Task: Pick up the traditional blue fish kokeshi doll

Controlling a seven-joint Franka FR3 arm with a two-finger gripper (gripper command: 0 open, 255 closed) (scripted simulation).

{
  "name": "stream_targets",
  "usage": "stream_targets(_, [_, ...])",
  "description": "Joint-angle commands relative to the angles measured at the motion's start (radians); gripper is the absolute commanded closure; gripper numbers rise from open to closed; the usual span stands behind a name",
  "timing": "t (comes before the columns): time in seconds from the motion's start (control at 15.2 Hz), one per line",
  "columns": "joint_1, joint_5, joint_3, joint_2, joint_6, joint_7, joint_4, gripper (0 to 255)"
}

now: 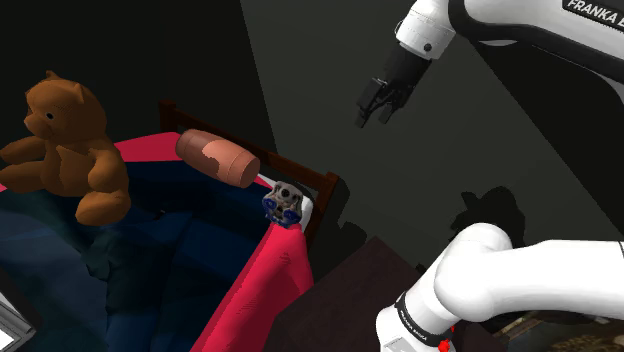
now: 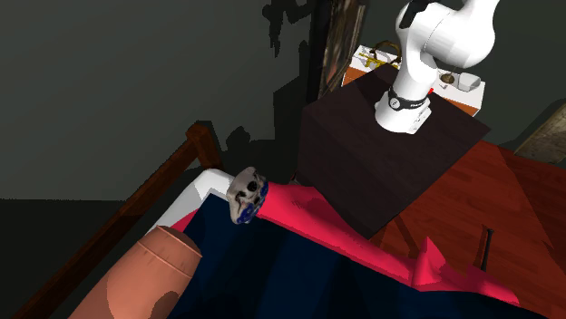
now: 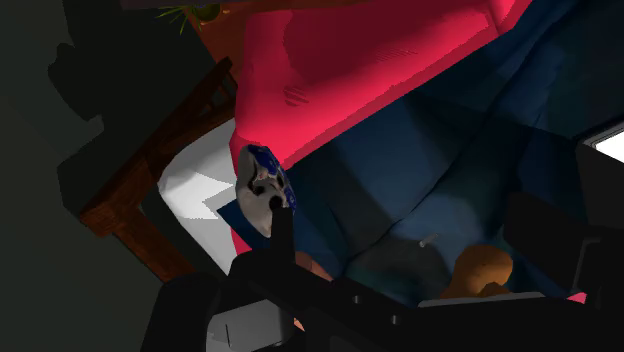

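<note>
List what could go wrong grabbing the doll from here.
1. The doll perches on the bed's corner, at the edge of the red cover; a nudge might knock it off.
2. The wooden frame stands close beside it, so a finger of the open gripper, high above, might strike it descending.

Home bedroom: bed with red-blue cover (image 1: 270,280), dark wooden frame (image 2: 145,188), brown teddy bear (image 1: 70,150), clay-coloured pot (image 1: 218,158).
</note>
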Motion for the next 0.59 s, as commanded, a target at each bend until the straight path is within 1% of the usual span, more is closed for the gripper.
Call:
stream_targets(0.0, [0.0,0.0,0.0,0.0,0.0,0.0,0.0,0])
stream_targets(0.26, [0.0,-0.008,-0.042,0.069,0.122,-0.061,-0.062,0])
stream_targets(0.53, [0.002,-0.01,-0.082,0.161,0.244,-0.122,-0.102,0])
